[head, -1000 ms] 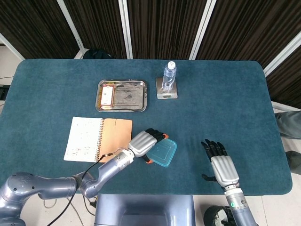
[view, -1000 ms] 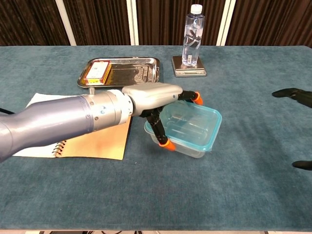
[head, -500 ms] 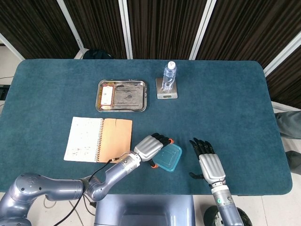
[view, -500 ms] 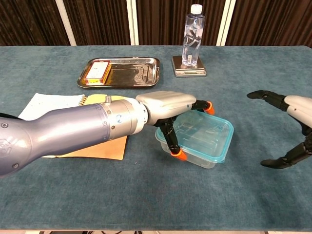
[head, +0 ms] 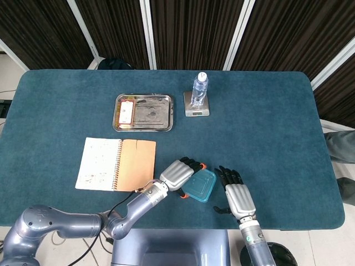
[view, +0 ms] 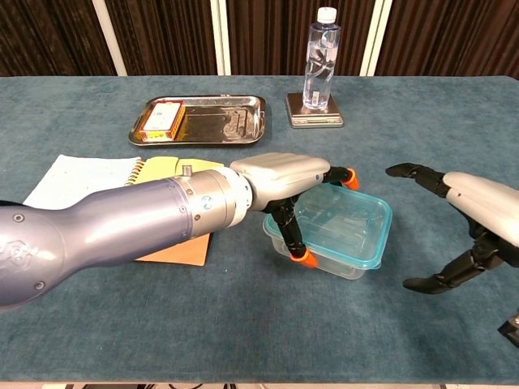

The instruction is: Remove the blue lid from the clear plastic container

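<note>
The left robot hand (view: 284,174) grasps the container (view: 336,235) near the table's (head: 266,122) front edge, its lid (view: 345,220) still on, while the right robot hand (view: 474,215) waits beside it, released.

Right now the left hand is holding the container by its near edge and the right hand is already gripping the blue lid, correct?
Not quite. The left hand does hold the container, but the right hand is open beside it, apart from the blue lid. The chest view shows the gap.
</note>
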Motion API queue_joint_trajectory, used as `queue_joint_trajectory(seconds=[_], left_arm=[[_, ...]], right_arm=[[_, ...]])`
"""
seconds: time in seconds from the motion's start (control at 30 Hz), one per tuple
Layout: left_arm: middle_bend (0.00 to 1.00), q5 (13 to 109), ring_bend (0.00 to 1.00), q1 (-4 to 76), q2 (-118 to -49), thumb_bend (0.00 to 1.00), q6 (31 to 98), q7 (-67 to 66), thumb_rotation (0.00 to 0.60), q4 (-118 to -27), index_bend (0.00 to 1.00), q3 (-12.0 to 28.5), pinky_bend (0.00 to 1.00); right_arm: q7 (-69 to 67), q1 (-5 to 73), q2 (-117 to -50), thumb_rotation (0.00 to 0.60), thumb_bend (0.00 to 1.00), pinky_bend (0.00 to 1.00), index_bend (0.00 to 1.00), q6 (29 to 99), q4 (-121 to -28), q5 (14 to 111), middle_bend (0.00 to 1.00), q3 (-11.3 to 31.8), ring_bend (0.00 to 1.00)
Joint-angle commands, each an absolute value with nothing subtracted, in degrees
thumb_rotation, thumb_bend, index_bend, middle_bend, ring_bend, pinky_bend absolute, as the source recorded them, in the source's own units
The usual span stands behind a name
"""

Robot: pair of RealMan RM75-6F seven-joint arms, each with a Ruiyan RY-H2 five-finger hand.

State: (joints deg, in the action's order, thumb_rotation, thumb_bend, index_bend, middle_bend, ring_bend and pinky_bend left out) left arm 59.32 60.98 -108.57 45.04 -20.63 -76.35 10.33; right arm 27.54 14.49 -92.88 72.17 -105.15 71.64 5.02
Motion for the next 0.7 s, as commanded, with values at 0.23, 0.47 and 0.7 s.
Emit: queue_joint_trajectory(seconds=[0.23, 0.47, 0.7], left_arm=[[0.27, 58.87, 0.24, 60.85, -109.16, 0.15, 45.42, -21.50, 0.600, -76.32, 0.16, 10.48, 0.40], [0.27, 58.81, 0.24, 60.77, -109.23, 0.15, 45.51, -21.80, 0.600, -76.50, 0.16, 10.62, 0.41], [0.27, 58.74, 0.24, 60.91, -109.62, 0.15, 45.68, -22.02, 0.600, -76.61, 0.16, 11.09, 0.41]], right_arm=[[27.75, 14.70, -95.18, 0.600, 0.18, 0.00, 0.00, 73.49, -105.20, 69.76, 0.00, 6.12, 0.00], [28.80, 15.27, -97.71, 0.600, 0.18, 0.00, 0.00, 74.48, -104.55, 68.71, 0.00, 7.00, 0.00], [29.52, 15.45, -98.92, 0.600, 0.18, 0.00, 0.00, 75.17, -104.99, 67.72, 0.00, 7.02, 0.00]])
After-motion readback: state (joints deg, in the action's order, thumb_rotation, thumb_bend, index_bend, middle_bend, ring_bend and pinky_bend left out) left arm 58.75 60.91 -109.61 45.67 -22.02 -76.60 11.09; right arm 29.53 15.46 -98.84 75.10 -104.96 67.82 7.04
